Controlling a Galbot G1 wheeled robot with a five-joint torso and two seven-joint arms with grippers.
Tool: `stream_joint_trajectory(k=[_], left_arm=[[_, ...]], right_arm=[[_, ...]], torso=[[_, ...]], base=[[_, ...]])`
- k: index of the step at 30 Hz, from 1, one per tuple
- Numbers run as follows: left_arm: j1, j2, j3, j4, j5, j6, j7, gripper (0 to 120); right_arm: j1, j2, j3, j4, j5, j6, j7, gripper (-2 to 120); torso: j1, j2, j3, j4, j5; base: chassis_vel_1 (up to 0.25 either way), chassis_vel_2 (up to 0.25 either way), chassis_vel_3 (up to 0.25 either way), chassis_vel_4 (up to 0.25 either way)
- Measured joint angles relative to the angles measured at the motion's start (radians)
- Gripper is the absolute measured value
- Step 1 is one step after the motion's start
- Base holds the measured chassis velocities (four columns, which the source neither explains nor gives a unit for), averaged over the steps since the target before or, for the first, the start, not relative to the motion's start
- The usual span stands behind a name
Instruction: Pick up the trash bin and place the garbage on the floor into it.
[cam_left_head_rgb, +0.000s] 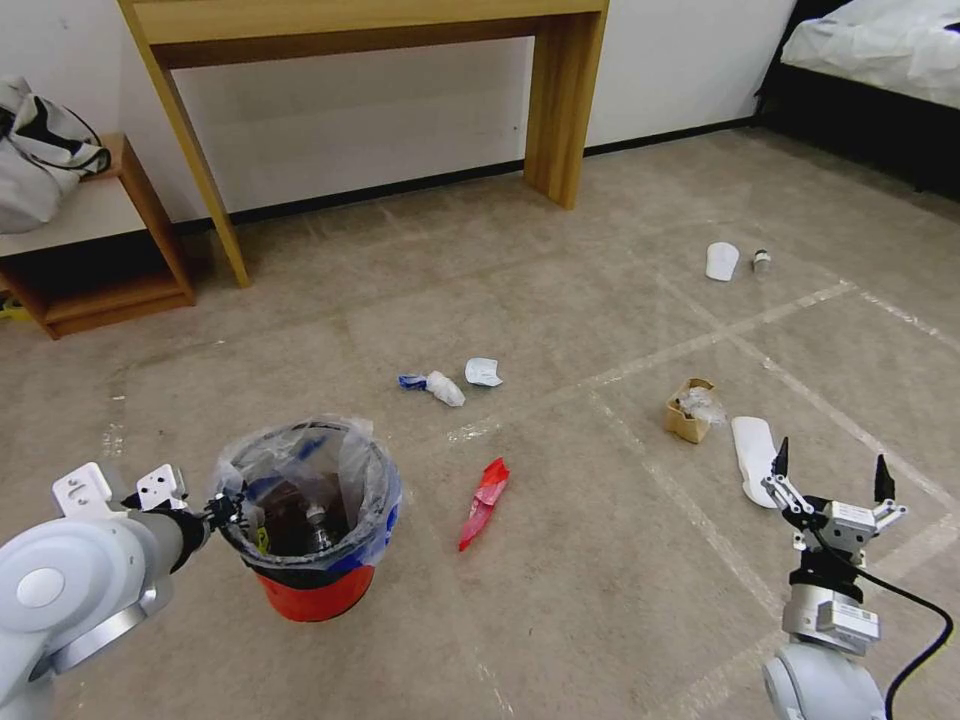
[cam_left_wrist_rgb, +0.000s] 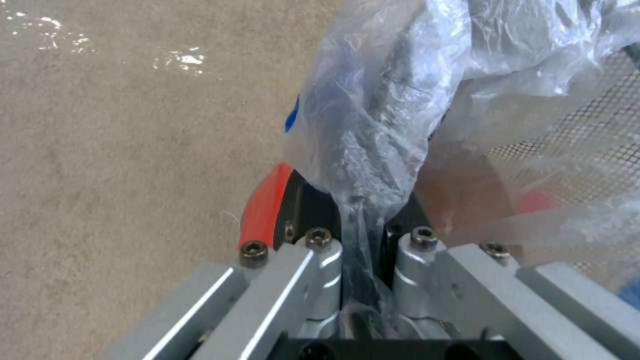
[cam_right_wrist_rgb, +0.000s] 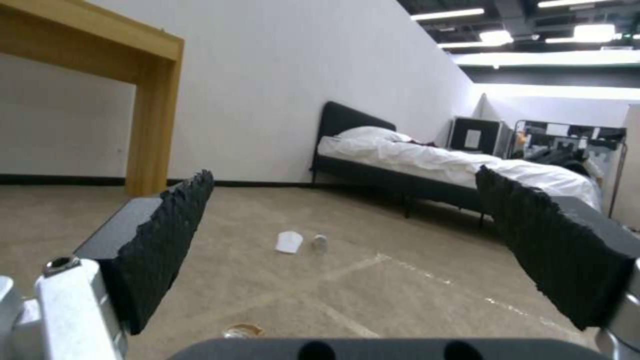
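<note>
No writing can be read on the clear plastic liner (cam_left_head_rgb: 350, 470) of the trash bin (cam_left_head_rgb: 310, 520); its marks are too small to make out. The red bin with a blue band stands on the beige carpet floor (cam_left_head_rgb: 560, 620) at the robot's left, and something dark lies inside it. The left gripper (cam_left_head_rgb: 228, 510) reaches in from the left, its arm slanting steeply down, and its fingers are closed together on the bin's rim with the liner pinched between them. A red wrapper (cam_left_head_rgb: 484, 502) lies just to the right of the bin, and farther off are a blue-and-white crumpled paper (cam_left_head_rgb: 435, 386) and a small white paper (cam_left_head_rgb: 482, 372). At the right, a brown paper bag (cam_left_head_rgb: 689, 409) sits near a flat white slipper (cam_left_head_rgb: 755, 458). The right gripper (cam_left_head_rgb: 832, 472) hovers beside that slipper, pointing forward, fingers spread wide apart and holding nothing. Much bare carpet stays open between the bin and the right arm. A wooden desk (cam_left_head_rgb: 560, 90) stands by the wall and a bed (cam_left_head_rgb: 880, 50) at the far right.
</note>
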Motion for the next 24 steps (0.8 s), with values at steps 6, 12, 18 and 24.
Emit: stream_joint_trajectory(k=[6,12,18,24], left_arm=[[0.0,0.003,-0.001,-0.001,-0.001,-0.001,-0.001,4],[0.001,0.003,-0.003,-0.002,-0.003,-0.002,-0.001,4],[0.003,0.001,-0.003,-0.004,-0.002,-0.002,-0.001,4],[0.004,0.001,-0.004,-0.005,-0.002,-0.001,-0.001,4]], right_arm=[[0.007,-0.004,-0.005,-0.006,0.0,0.0,0.0,100],[0.01,-0.008,-0.008,-0.007,0.001,0.0,0.001,100],[0.011,-0.008,-0.014,-0.009,0.0,0.0,0.001,100],[0.013,-0.009,-0.017,-0.01,-0.002,0.0,0.001,100]], torso=[[0.0,0.0,0.0,0.0,0.0],[0.0,0.0,0.0,-0.0001,0.0],[0.0,0.0,0.0,-0.0002,0.0001],[0.0,0.0,0.0,-0.0001,0.0001]], base=[[-0.038,-0.048,-0.049,-0.045],[-0.064,-0.069,-0.07,-0.071],[-0.08,-0.079,-0.079,-0.078],[-0.069,-0.067,-0.069,-0.065]])
